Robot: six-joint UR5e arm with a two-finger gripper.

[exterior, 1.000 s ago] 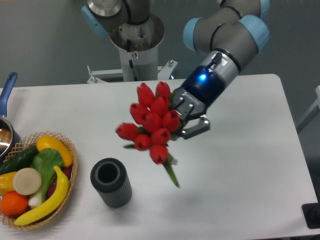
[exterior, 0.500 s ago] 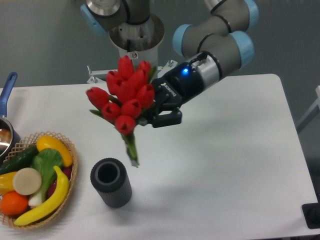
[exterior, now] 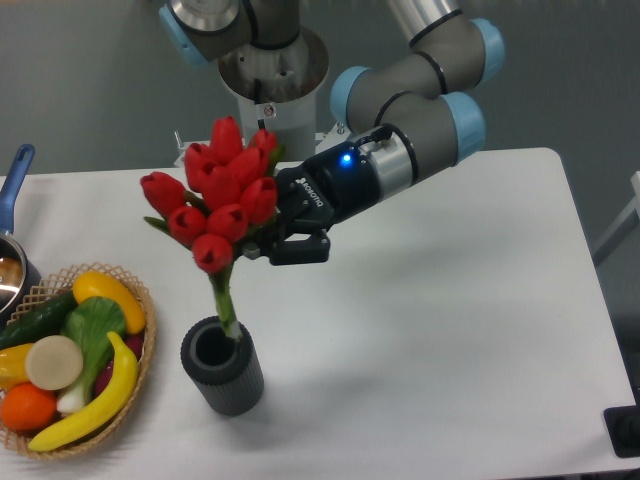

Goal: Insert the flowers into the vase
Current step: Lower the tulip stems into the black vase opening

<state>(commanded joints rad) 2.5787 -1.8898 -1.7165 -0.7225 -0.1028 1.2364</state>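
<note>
One hand (exterior: 272, 236) clamped on one bunch of flowers (exterior: 214, 196), about ten red buds. Stem tip inside mouth of the single vase (exterior: 222, 366), upright on desk (exterior: 450, 330). One fruit basket (exterior: 130, 400) left.

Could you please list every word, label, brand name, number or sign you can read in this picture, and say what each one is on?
White lettering on the black body of the tool: the brand name "ROBOTIQ".
Small red-and-white sticker on the robot base: too small to read.
No text shows on the vase, the flowers or the basket.
</note>
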